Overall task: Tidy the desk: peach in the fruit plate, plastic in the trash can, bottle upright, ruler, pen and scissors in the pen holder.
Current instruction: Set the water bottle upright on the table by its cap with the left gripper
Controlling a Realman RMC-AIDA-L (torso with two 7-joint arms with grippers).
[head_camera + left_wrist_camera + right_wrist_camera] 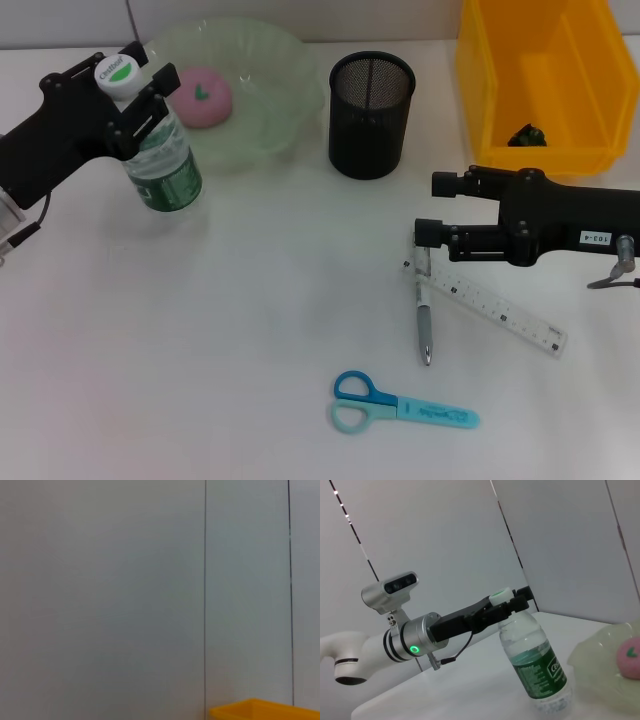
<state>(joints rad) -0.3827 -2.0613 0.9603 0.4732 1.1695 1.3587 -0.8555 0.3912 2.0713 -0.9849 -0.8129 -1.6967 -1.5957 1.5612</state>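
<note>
A clear water bottle [162, 152] with a green label and white cap stands almost upright, left of the fruit plate [275, 110]. My left gripper [135, 92] is shut on its neck, as the right wrist view also shows on the bottle [536, 666]. The pink peach [203, 97] lies in the green plate. My right gripper [428, 208] hovers open over the upper ends of the pen [424, 312] and the clear ruler [497, 307]. Blue scissors [402, 404] lie near the front. The black mesh pen holder [371, 115] is empty. Dark plastic [527, 134] lies in the yellow trash can [480, 90].
The plate, pen holder and yellow bin line the back of the white table. The left wrist view shows only a wall and a corner of the yellow bin [262, 710]. The right wrist view also holds the plate [600, 670] with the peach [630, 656].
</note>
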